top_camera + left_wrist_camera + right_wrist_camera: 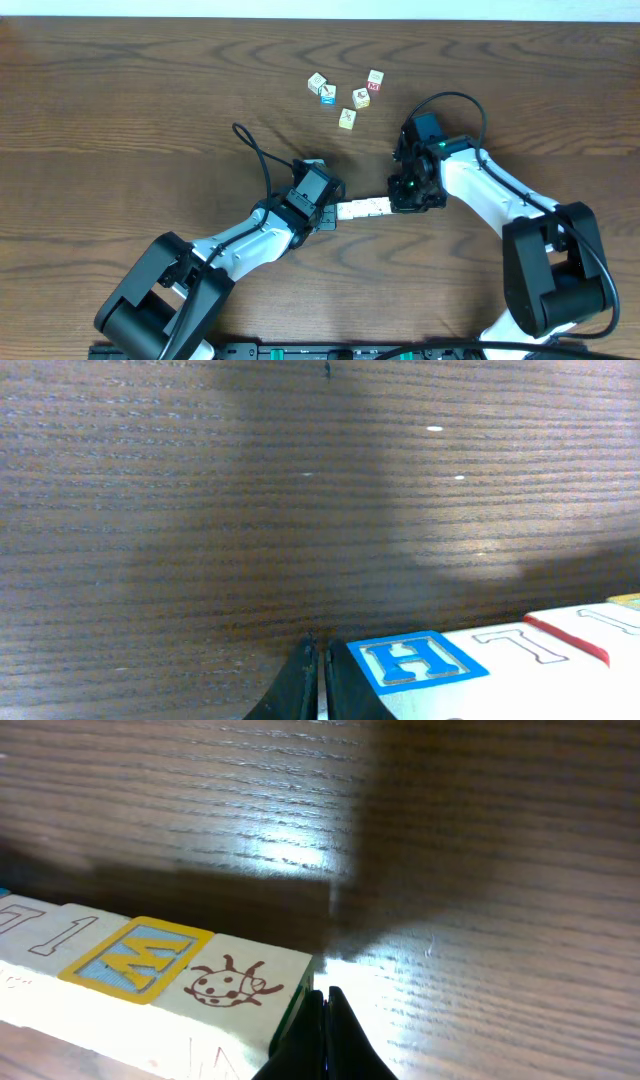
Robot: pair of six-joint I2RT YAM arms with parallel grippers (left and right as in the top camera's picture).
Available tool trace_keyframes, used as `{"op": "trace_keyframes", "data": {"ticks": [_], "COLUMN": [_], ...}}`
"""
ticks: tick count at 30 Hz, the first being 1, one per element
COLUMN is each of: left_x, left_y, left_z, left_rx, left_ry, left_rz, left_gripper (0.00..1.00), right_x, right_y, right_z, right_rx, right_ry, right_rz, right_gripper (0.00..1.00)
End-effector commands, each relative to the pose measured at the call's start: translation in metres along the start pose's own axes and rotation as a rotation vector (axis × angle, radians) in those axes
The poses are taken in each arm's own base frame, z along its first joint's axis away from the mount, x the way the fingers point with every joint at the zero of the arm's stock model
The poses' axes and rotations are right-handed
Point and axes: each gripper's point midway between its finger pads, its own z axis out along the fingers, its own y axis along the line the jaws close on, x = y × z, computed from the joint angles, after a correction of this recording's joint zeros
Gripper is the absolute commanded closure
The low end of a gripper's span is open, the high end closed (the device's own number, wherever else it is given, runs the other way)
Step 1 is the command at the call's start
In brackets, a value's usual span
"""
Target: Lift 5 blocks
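Note:
A short straight row of cream-white blocks lies end to end between my two grippers. My left gripper is shut with nothing between its fingers, and its tip presses sideways against the row's end block, whose top shows a blue H. The right gripper is shut too. Its tip leans on the other end block, which carries a ladybird print next to a yellow M block. A dark shadow runs along the table beside the row. I cannot tell if the row is off the table.
Several loose cubes lie scattered at the back centre of the wooden table, one with a blue face and one with a red face. A black cable loops behind the left arm.

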Motion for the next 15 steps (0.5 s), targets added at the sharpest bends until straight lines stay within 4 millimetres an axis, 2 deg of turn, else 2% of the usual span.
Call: {"op": "trace_keyframes", "data": {"ticks": [1,15], "left_x": [0.0118,0.0085], "left_y": [-0.052,-0.0545], "left_z": [-0.0137,-0.0176], "left_rx": [0.199,0.209], "left_ry": [0.06,0.049], "left_rz": [0.047,0.047], "left_gripper": [0.93,0.93], "right_x": [0.0111,0.0146], "right_y": [0.0594,0.0576], "right_z": [-0.0122,-0.0116], "right_rx": [-0.225,-0.212], "right_ry": [0.023,0.036], "right_rz": [-0.095,-0.092], "right_gripper": [0.99,0.99]}}
